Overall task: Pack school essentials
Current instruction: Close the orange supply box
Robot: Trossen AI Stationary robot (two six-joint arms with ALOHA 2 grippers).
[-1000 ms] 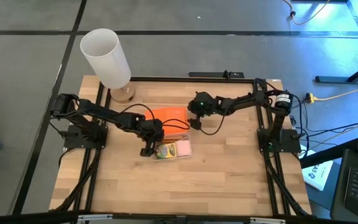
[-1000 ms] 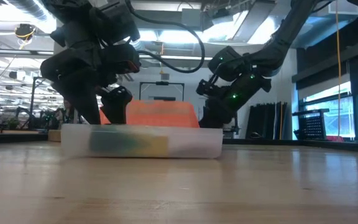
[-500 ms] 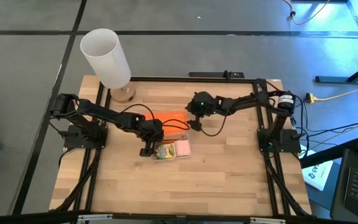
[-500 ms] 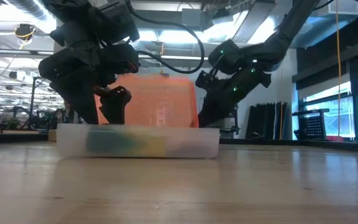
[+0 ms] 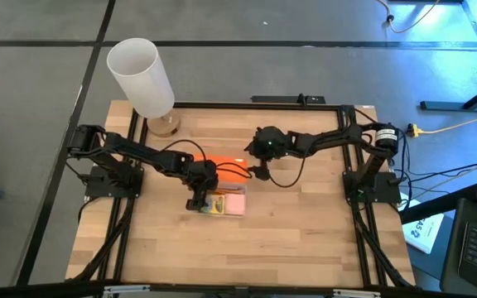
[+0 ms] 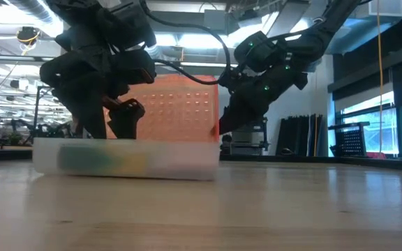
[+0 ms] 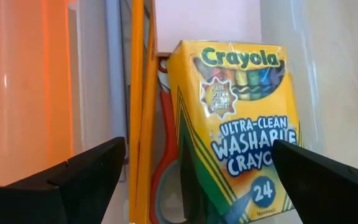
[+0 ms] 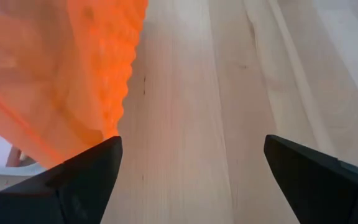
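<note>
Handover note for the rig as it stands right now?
Left gripper: jaws open, over the clear box, holding nothing.
Right gripper: at the orange lid, which stands about upright at the box's back edge; grip on it not visible.
In the box: crayon box, red scissors, orange pencil, grey pen.
Done: those items are packed.
Left: lid not yet shut; bring it down onto the box.

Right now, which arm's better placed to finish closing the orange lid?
Right, probably. The right gripper sits at the raised orange lid's edge, apparently swinging it. The left gripper, open, hangs over the clear box at the crayon box.
</note>
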